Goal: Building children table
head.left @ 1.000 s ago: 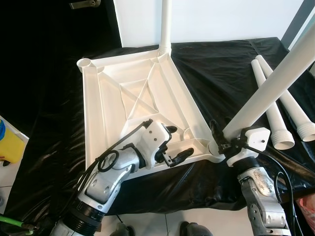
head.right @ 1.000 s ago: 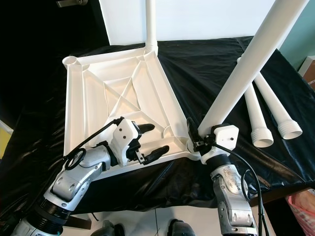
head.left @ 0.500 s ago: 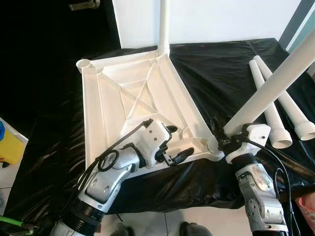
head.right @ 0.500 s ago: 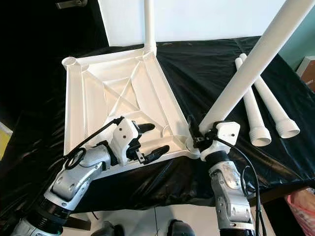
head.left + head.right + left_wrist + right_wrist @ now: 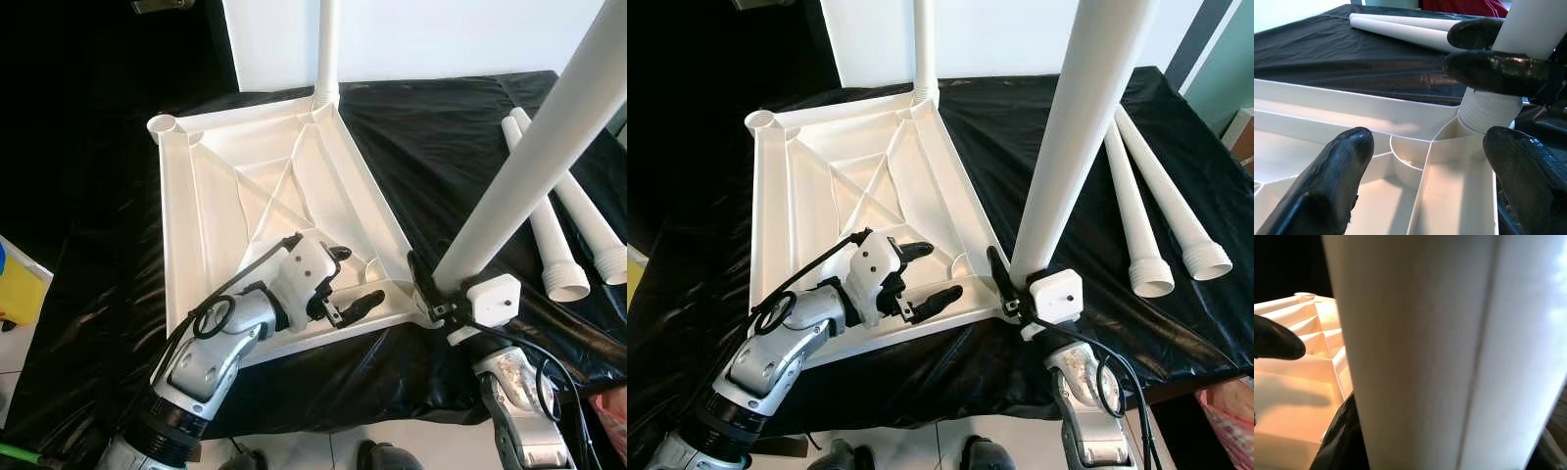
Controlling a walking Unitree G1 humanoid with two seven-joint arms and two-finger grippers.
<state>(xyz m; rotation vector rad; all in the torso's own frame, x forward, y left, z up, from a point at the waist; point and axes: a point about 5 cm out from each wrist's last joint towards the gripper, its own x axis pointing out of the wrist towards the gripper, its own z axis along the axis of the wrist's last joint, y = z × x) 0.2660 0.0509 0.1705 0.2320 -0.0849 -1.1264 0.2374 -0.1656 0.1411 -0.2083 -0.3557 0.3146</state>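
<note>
Since a second ago we have swung the white leg [image 5: 1073,137] from a clear lean toward our right up to a lesser one, and its threaded foot now sits at the near right corner socket of the tabletop [image 5: 245,196]. Our right gripper [image 5: 1014,284] stays clenched low on that leg, close to the threads, which gives us control of the angle right where the leg meets the socket. Our left gripper [image 5: 345,294] hovers above the tabletop's near rim beside that same corner, fingers [image 5: 1342,166] spread apart and grasping nothing; we judge it is only waiting there, not pressing the panel down.

The tabletop lies upside down on the black cloth [image 5: 441,137], its ribbed white underside facing up, with diagonal braces crossing in the middle and a round socket at each corner. One leg [image 5: 327,49] already stands upright in the far corner; the far left socket [image 5: 163,126] is open. Two spare legs [image 5: 1156,196] lie side by side on the cloth to our right, well apart from the panel, threaded ends toward us.
</note>
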